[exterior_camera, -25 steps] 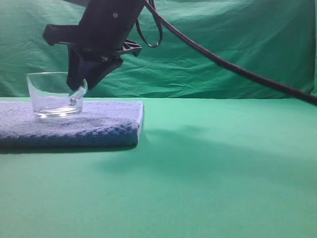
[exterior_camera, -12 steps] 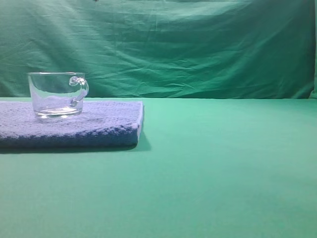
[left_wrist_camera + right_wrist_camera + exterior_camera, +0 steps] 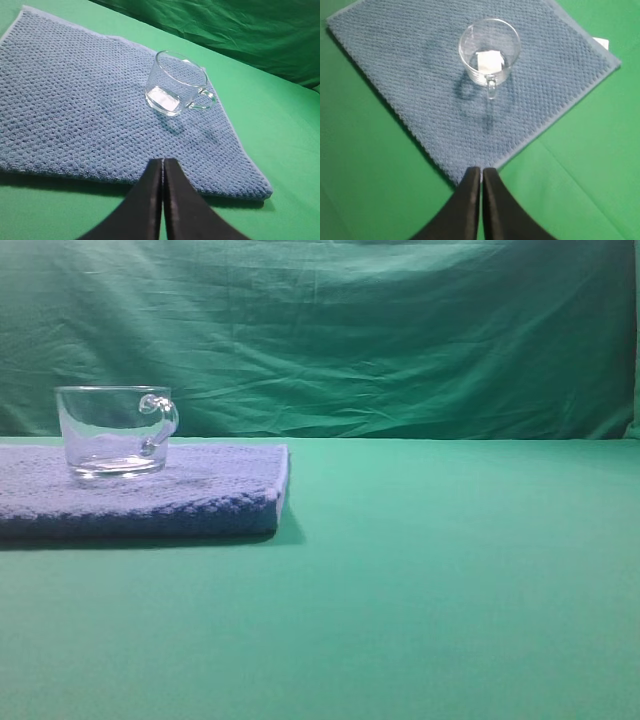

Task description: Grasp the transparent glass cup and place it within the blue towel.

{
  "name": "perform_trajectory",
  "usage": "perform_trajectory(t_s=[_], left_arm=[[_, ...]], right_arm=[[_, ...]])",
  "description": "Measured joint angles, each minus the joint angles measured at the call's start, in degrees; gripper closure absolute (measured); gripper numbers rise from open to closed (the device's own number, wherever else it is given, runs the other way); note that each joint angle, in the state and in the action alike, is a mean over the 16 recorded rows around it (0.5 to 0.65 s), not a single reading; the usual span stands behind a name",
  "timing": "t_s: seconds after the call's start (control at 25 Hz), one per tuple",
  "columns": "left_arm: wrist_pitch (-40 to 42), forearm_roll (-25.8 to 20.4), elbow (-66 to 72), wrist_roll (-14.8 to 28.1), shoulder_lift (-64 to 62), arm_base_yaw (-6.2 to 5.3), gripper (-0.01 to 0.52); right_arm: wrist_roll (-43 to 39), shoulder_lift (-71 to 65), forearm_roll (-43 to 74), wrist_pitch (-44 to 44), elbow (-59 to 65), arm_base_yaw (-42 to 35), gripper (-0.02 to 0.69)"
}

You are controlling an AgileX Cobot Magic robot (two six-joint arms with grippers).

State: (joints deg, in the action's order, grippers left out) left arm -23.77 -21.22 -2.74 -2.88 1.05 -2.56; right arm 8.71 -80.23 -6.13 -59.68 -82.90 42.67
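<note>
The transparent glass cup (image 3: 115, 431) stands upright on the blue towel (image 3: 200, 495) at the left of the exterior high view, its handle pointing right. Neither arm shows in that view. In the left wrist view the cup (image 3: 177, 82) rests on the towel (image 3: 75, 110), well beyond my left gripper (image 3: 163, 161), which is shut and empty near the towel's front edge. From above in the right wrist view, the cup (image 3: 489, 49) sits on the towel (image 3: 420, 65); my right gripper (image 3: 481, 170) is shut on nothing over the towel's near corner.
Green cloth covers the table (image 3: 450, 570) and hangs as a wrinkled backdrop (image 3: 400, 340). A small white tag (image 3: 601, 43) shows at one towel edge.
The right arm, whose gripper was at the cup's handle a second ago, has left the exterior high view. The cup stays on the towel, unmoved.
</note>
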Motion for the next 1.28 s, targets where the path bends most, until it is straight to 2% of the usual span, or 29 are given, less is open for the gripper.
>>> perform_trajectory(t_s=[0.28, 0.48, 0.96, 1.28], left_arm=[[0.0, 0.0, 0.0, 0.0, 0.0, 0.0, 0.514], [0.0, 0.0, 0.0, 0.0, 0.0, 0.0, 0.514], [0.0, 0.0, 0.0, 0.0, 0.0, 0.0, 0.514], [0.0, 0.0, 0.0, 0.0, 0.0, 0.0, 0.514]], right_arm=[[-0.7, 15.1, -0.7, 9.1, 18.6, 0.0, 0.665], [-1.2, 27.0, -1.5, 11.5, 28.2, 0.0, 0.665], [-4.1, 50.1, -2.3, 11.1, 38.1, -0.1, 0.665], [-7.2, 59.2, 0.9, 18.8, 45.5, -6.2, 0.665]])
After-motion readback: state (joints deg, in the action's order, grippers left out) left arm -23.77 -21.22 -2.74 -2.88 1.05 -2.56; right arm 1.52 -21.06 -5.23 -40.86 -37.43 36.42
